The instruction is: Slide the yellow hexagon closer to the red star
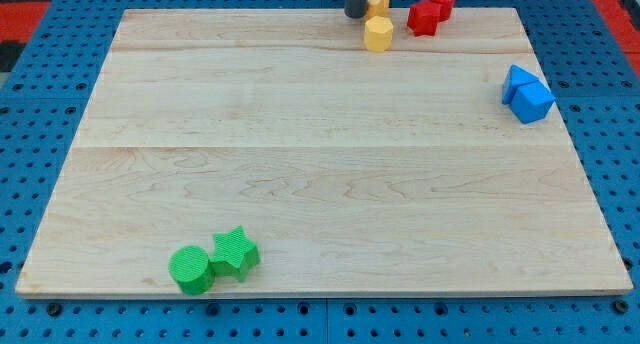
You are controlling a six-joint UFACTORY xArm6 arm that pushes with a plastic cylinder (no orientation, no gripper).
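The yellow hexagon lies near the board's top edge, right of centre. The red star lies just to its upper right, a small gap between them. My tip stands at the top edge, just upper left of the hexagon and right beside a second yellow block, whose shape I cannot make out. That block sits directly above the hexagon in the view.
A red cylinder touches the red star on its upper right. Two blue blocks sit together at the right edge. A green cylinder and a green star sit together at the bottom left of the wooden board.
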